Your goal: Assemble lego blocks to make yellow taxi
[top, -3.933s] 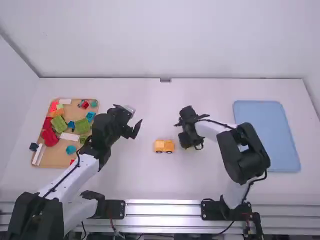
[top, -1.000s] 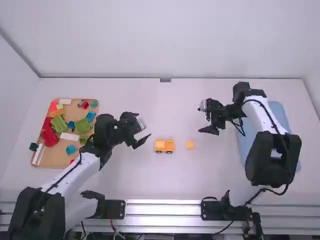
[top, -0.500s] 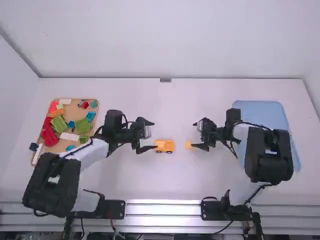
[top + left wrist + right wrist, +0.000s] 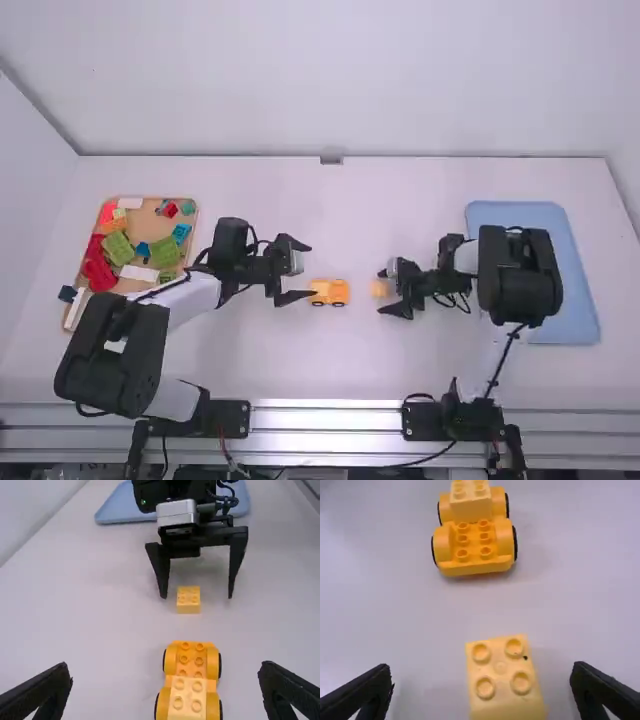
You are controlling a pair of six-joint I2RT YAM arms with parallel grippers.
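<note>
Yellow car base [image 4: 328,292] on white counter [image 4: 330,365], mid-span. Long axis runs side to side, one end to each pincer; which end is the front, cannot tell. Raised pale-yellow block [image 4: 187,697] on the end toward the left pincer [image 4: 309,271]; bare studs on the other. Black-rimmed wheels [image 4: 514,542] along both long sides.

Loose yellow block [image 4: 507,680], four studs up, on the counter near the car's studded end, roughly in line with its long axis. Right pincer [image 4: 381,292] spread apart, block between its two sides, touching neither. Left pincer also wide apart, at the car's raised end; contact there, cannot tell.

Room: short strip of counter between car and loose block, broad counter on both long sides. Metal rail [image 4: 325,418] at the near edge, well apart. Wooden tray [image 4: 118,315] of mixed blocks far left; blue tray [image 4: 575,300] far right.
</note>
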